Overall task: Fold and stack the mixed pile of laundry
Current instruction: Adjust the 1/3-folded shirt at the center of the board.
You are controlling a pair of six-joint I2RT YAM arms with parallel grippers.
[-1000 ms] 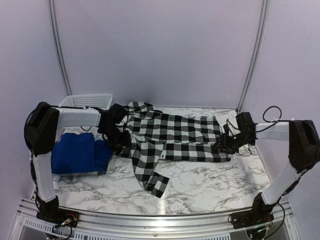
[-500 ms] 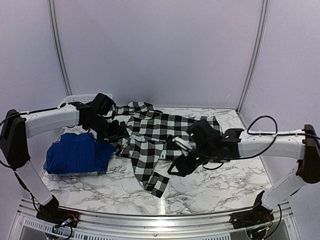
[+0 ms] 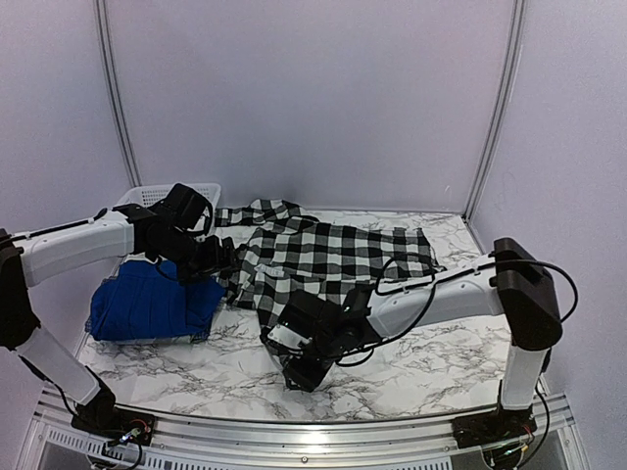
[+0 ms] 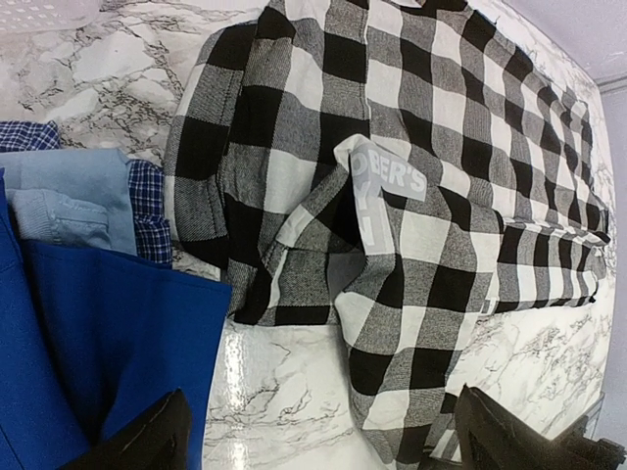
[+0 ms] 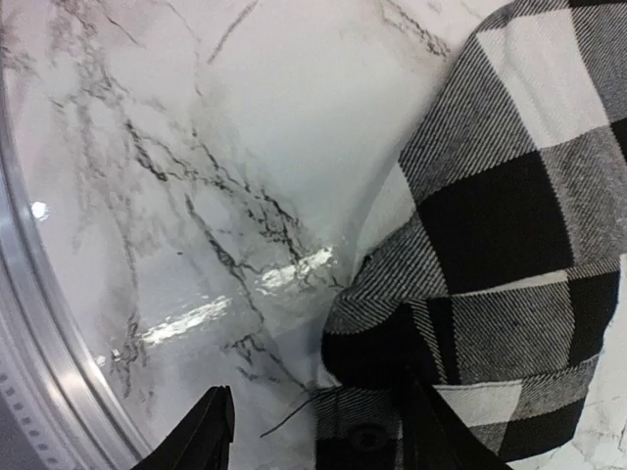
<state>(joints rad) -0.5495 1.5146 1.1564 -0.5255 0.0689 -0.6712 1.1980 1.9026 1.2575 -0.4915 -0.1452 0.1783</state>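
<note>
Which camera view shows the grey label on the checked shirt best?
The left wrist view: the grey label lies unhidden on the checked shirt, its letters partly readable. The top view is too distant to show it. The right wrist view shows only a sleeve end, no label.

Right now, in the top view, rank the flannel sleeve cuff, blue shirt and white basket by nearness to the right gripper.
1. Sleeve cuff: directly at the right gripper, toward the table's near edge.
2. Blue shirt: off to the left side.
3. White basket: far left corner, behind the blue shirt.
</note>
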